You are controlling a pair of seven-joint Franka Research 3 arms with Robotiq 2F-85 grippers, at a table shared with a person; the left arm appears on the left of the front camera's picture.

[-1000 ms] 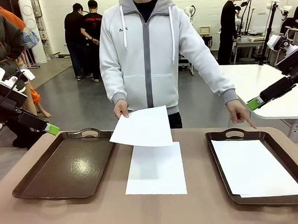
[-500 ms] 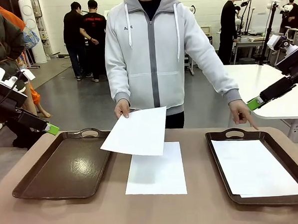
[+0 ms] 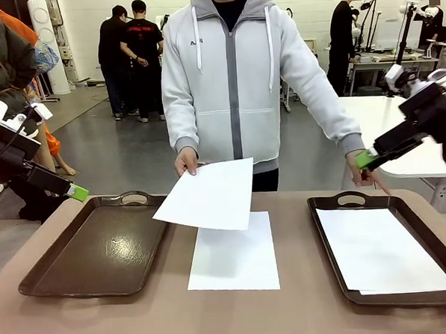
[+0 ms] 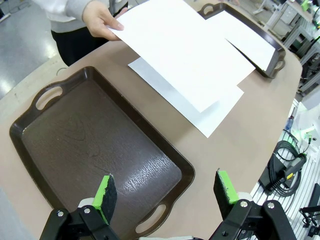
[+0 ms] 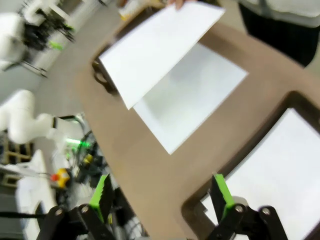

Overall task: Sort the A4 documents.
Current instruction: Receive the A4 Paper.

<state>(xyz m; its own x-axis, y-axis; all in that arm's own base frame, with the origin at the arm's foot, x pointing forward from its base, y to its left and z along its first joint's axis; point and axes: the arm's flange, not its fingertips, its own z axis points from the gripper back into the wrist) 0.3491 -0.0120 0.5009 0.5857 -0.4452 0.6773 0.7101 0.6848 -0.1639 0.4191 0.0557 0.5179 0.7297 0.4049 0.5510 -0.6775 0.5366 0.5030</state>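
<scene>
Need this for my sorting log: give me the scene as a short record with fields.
held sheet: in the person's hand, above the table's middle
table sheet: flat between the trays
left tray: brown bottom bare
right tray: holds white paper
left gripper: open, holding nothing
right gripper: open, holding nothing

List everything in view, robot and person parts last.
left tray: one, dark brown, table's left.
right tray: one, dark brown, table's right.
held sheet: one, white, above table middle.
flat sheet: one, white, table middle.
tray sheets: white, at least two, in right tray.
table: one, tan.
holding hand: grips held sheet's far corner.
pointing hand: by right tray's handle.
left end effector: open, by left tray.
right end effector: open, raised by pointing hand.
</scene>
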